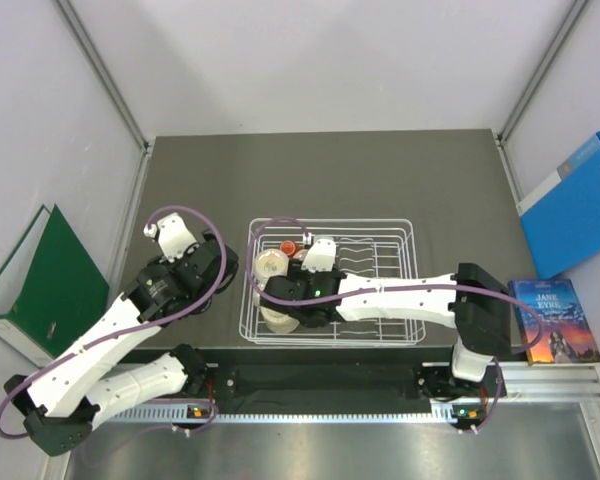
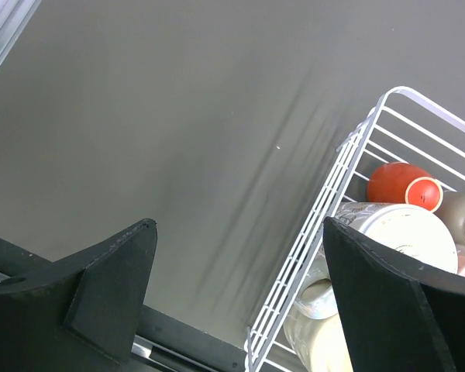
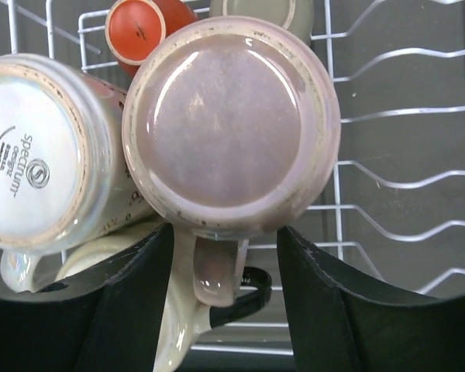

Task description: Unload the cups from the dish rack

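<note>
– When you look from above, where does the dish rack (image 1: pixel 360 221) stand?
– It stands on the dark table (image 1: pixel 380 165), in the lower middle of the top view, near the front edge. The cups (image 1: pixel 271 263) are all crowded in its left part; the wavy wires fill its right part.
– And the right gripper (image 3: pixel 225 232), what does it do?
– Its arm reaches from the lower right across the rack to the cups. In the right wrist view the pinkish-beige mug (image 3: pixel 231 124) fills the centre, its flat base toward the camera. Its handle (image 3: pixel 217 271) points down in the frame and lies between the two black fingers (image 3: pixel 116 310). The fingers are apart, with a small gap on each side of the handle, so they do not grip it.
– Which cups are around this mug?
– At the left of that frame the speckled mug (image 3: pixel 35 155) sits close against it, its white base with a printed mark also toward the camera. Below both, at the lower left, I see the cream mug (image 3: pixel 170 333). At the top edge are the small red-orange cup (image 3: pixel 136 31) and, just beside it, the small tan cup (image 3: pixel 263 9), partly cut off.
– And the left gripper (image 2: pixel 240 225)?
– It hangs over the table at the left of the rack, fingers wide apart, holding nothing
</note>
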Controlling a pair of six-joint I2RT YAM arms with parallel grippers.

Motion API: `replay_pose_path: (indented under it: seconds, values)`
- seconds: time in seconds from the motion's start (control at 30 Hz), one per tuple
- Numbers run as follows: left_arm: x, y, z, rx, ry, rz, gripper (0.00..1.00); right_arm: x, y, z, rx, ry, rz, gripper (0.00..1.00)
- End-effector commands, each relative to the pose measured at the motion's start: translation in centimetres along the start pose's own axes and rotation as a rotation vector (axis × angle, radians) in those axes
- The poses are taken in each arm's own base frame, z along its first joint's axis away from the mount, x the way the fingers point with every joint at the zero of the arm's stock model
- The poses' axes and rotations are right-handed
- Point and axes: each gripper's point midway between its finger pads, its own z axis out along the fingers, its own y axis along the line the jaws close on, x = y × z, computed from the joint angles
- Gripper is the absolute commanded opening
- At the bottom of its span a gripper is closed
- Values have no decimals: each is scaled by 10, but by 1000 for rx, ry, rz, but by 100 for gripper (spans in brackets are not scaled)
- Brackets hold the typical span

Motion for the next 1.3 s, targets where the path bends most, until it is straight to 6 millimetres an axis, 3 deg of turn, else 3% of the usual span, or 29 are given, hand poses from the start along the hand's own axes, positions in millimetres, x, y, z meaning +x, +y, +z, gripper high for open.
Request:
replay_pose_path:
  seconds: [0.0, 0.27, 0.37, 0.4, 0.5, 0.57, 0.77, 1.0, 1.27]
  values:
    - [-1, 4, 0, -6, -13, 13, 93, -4, 9, 12, -4, -32, 2, 54]
    - [3, 2, 3, -2, -9, 14, 93, 18, 8, 22, 6, 16, -41, 48]
    - [6, 2, 4, 1, -1, 13, 92, 21, 6, 24, 8, 20, -58, 32]
    - [7, 1, 4, 2, 2, 11, 92, 21, 6, 24, 9, 20, -63, 17]
    - [8, 0, 5, 6, 5, 11, 92, 19, 6, 21, 10, 21, -70, 0]
    - [9, 0, 5, 6, 5, 8, 92, 14, 5, 17, 10, 6, -69, 0]
    - [6, -4, 6, 14, -4, 1, 92, -15, 8, -9, -7, -59, -91, 0]
    - [0, -11, 7, 20, -28, -19, 92, -68, 19, -65, -107, -126, -109, 0]
    - [1, -24, 12, 31, -27, -39, 93, -122, -7, -110, -154, -189, -49, 0]
